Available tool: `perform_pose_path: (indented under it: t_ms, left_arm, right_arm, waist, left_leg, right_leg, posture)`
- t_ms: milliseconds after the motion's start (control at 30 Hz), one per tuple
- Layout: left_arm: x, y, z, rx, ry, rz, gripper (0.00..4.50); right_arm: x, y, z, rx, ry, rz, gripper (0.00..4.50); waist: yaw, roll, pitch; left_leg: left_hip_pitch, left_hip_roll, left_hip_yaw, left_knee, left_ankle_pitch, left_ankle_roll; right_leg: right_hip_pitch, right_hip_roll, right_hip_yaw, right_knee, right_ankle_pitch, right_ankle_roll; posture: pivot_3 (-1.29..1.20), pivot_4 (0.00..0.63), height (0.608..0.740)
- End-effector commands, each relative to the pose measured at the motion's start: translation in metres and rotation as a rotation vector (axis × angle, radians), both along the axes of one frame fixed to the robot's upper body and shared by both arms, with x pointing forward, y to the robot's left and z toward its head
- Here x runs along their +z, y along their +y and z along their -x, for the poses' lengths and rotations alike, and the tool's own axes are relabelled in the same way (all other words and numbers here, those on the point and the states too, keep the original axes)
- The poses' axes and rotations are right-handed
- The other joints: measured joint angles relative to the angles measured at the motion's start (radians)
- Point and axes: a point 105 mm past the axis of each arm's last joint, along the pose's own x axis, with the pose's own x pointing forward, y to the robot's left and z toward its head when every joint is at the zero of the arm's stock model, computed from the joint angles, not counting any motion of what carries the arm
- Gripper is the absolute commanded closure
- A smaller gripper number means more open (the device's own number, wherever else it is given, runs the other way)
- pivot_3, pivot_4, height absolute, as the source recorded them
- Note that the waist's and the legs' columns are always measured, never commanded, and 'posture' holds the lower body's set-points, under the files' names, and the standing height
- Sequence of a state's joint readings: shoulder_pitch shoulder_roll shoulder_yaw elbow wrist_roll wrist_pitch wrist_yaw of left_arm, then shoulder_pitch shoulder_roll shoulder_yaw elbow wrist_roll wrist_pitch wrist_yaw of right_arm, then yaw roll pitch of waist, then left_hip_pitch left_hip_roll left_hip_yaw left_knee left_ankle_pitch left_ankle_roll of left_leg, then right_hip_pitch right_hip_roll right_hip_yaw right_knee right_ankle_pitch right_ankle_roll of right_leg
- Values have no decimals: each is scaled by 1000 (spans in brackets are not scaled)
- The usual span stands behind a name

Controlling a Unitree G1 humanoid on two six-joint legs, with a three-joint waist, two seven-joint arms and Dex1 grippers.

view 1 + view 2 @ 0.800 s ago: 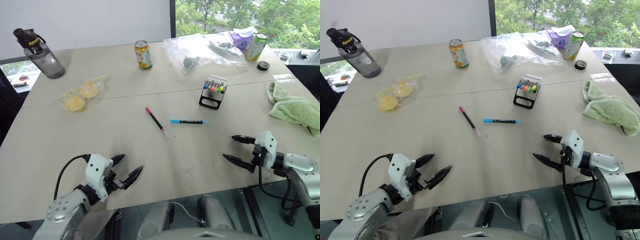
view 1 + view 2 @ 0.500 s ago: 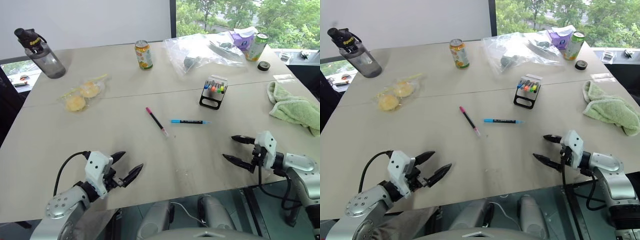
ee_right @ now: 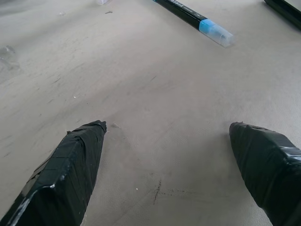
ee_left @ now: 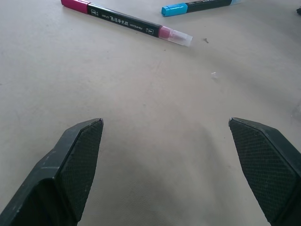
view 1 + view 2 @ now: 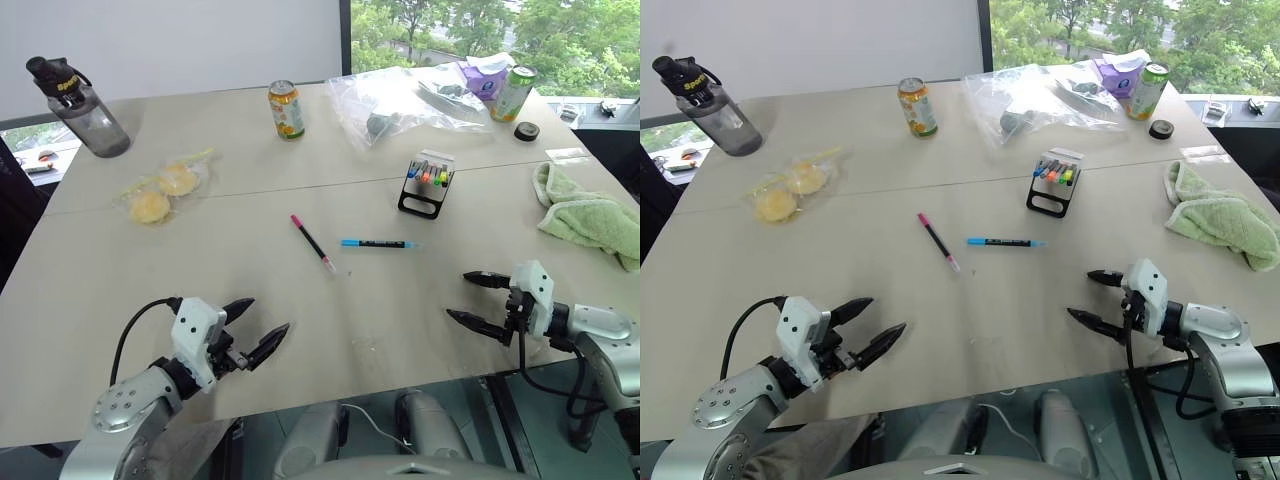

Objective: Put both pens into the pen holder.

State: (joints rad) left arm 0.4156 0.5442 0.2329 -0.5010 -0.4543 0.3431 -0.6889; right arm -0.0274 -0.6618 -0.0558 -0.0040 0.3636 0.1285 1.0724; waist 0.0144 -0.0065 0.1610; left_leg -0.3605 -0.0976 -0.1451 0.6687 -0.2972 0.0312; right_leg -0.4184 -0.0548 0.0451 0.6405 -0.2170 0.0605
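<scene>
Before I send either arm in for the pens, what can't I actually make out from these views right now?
- Pen holder: head views, too small to tell whether a free slot remains among the markers.
- Pink pen: left wrist view, cap end cut off by the frame edge.
- Blue pen: right wrist view, cap end cut off by the edge.
- Clear bag: crinkled plastic obscures the dark item inside.

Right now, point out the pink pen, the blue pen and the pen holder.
pink pen (image 5: 312, 243), left eye view, middle of its dark barrel
blue pen (image 5: 378, 243), left eye view, mid barrel
pen holder (image 5: 427, 187), left eye view, its black frame
</scene>
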Motion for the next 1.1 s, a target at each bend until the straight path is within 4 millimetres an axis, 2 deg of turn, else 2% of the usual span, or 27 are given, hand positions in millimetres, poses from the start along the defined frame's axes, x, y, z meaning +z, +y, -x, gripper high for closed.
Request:
perform_pose_path:
  t_ms: [33, 233, 433, 533, 600, 800, 933, 1100]
  left_arm:
    - [9, -1, -2, 5, -36, 4, 57]
    - [19, -11, -23, 56, -63, 31, 57]
    - [49, -32, -76, 217, -126, 122, 57]
    - [68, -52, -94, 240, -148, 189, 57]
    - [72, -60, -104, 271, -123, 170, 57]
    - [58, -62, -126, 400, -16, 41, 57]
    - [40, -64, -125, 446, 85, -8, 57]
    - [33, -69, -128, 459, 119, -14, 57]
  right_arm:
    - [16, 7, 0, 44, -67, -16, 0]
    - [26, 13, 6, 80, -46, -64, 0]
    - [43, 26, 6, 105, -71, -84, 0]
    - [51, 32, 5, 111, -92, -90, 0]
    - [56, 35, 6, 113, -104, -94, 0]
    - [62, 39, 8, 105, -121, -101, 0]
    - [64, 38, 10, 99, -122, -98, 0]
    - [65, 37, 12, 90, -126, -94, 0]
  waist:
    - [0, 0, 0]
    - [1, 0, 0]
    - [4, 0, 0]
    - [4, -1, 0]
    - [1, -1, 0]
    - [0, -1, 0]
    - [3, -1, 0]
    - [3, -1, 0]
  left_leg:
    - [0, 0, 0, 0, 0, 0]
    - [0, 0, 0, 0, 0, 0]
    - [-1, 0, -2, 1, 0, -1]
    - [-1, -1, -1, 1, 1, -1]
    - [-1, -1, -1, 1, 1, -1]
    - [-2, -1, 0, 0, 1, -1]
    - [-3, -1, 0, 1, 1, -1]
    - [-3, -1, 0, 1, 1, -1]
  right_leg:
    - [0, 0, 0, 0, 0, 0]
    - [0, 0, 0, 0, 0, 0]
    - [0, 0, -2, 0, 0, 0]
    - [0, 0, -1, 1, 0, 0]
    - [0, 0, -1, 1, 0, 0]
    - [-4, 1, 1, 1, 0, 0]
    - [-4, 0, 0, 1, 0, 0]
    - [-4, 1, 0, 1, 0, 0]
  posture:
    - [0, 150, 739]
    - [0, 150, 739]
    - [0, 150, 739]
    - [0, 150, 739]
    - [0, 150, 739]
    - [0, 150, 739]
    - [0, 150, 739]
    - [0, 150, 739]
